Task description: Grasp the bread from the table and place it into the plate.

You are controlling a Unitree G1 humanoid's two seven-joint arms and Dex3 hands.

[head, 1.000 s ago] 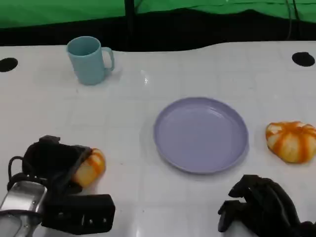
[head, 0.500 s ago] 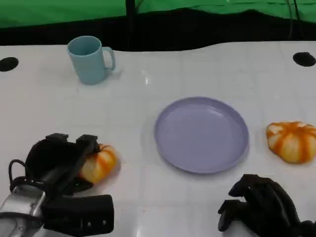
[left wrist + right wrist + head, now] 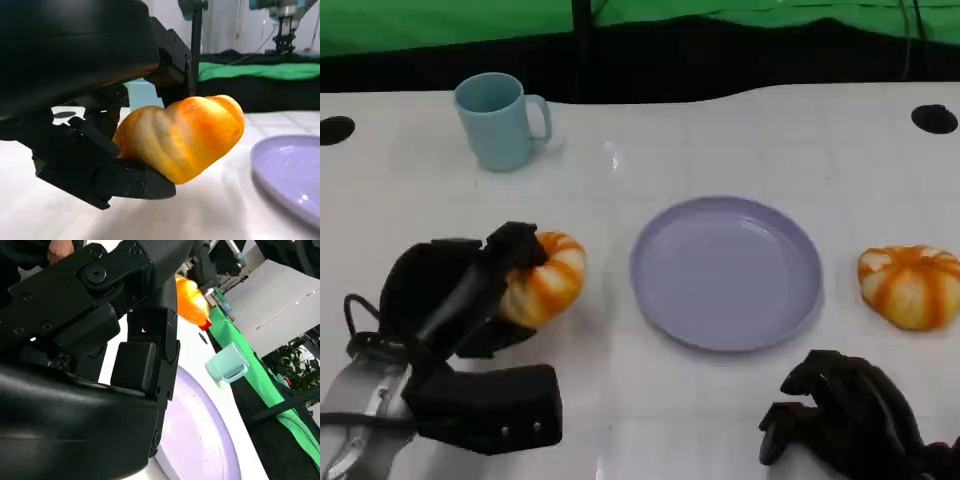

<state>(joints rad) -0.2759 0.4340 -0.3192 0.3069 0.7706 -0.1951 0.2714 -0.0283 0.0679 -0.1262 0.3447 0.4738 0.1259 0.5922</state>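
The place looks like a robotics lab or test room set up for recording, not a home or kitchen. The white table (image 3: 740,140) is a plain work surface with round black holes (image 3: 934,119) near its far corners, and behind it hangs a bright green cloth backdrop (image 3: 440,20) above a black drape (image 3: 720,60), as on a filming stage. A dark upright pole (image 3: 582,45) stands at the table's far edge. The left wrist view shows pale walls and equipment on stands with cables (image 3: 282,20) beyond the green cloth. The right wrist view shows a leafy potted plant (image 3: 295,365) and a pale floor or wall panel (image 3: 275,295).
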